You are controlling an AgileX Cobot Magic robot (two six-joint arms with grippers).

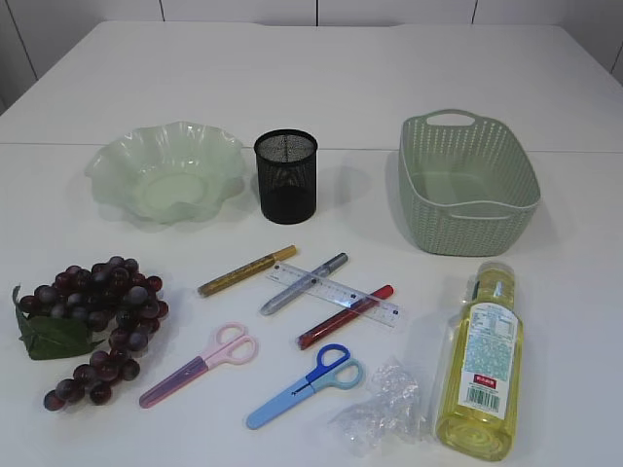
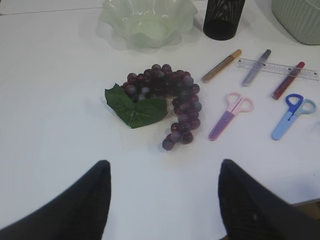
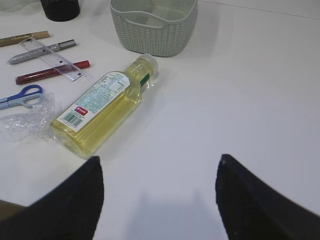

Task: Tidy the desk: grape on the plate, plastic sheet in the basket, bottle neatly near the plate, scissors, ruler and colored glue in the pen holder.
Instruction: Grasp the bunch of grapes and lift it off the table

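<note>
A purple grape bunch (image 1: 97, 326) with a green leaf lies front left, ahead of my open, empty left gripper (image 2: 165, 162). The pale green plate (image 1: 165, 170) and black mesh pen holder (image 1: 286, 175) stand behind it. Pink scissors (image 1: 200, 363), blue scissors (image 1: 307, 384), a clear ruler (image 1: 336, 292) and gold (image 1: 246, 269), silver (image 1: 304, 283) and red (image 1: 345, 316) glue pens lie mid-table. The yellow bottle (image 3: 102, 107) lies on its side beside the crumpled plastic sheet (image 3: 27, 120), left of my open right gripper (image 3: 160, 157). The green basket (image 1: 467, 185) is empty.
The white table (image 1: 311, 78) stretches bare behind the plate, holder and basket. Its front edge runs below the bottle and scissors. Neither arm shows in the exterior view.
</note>
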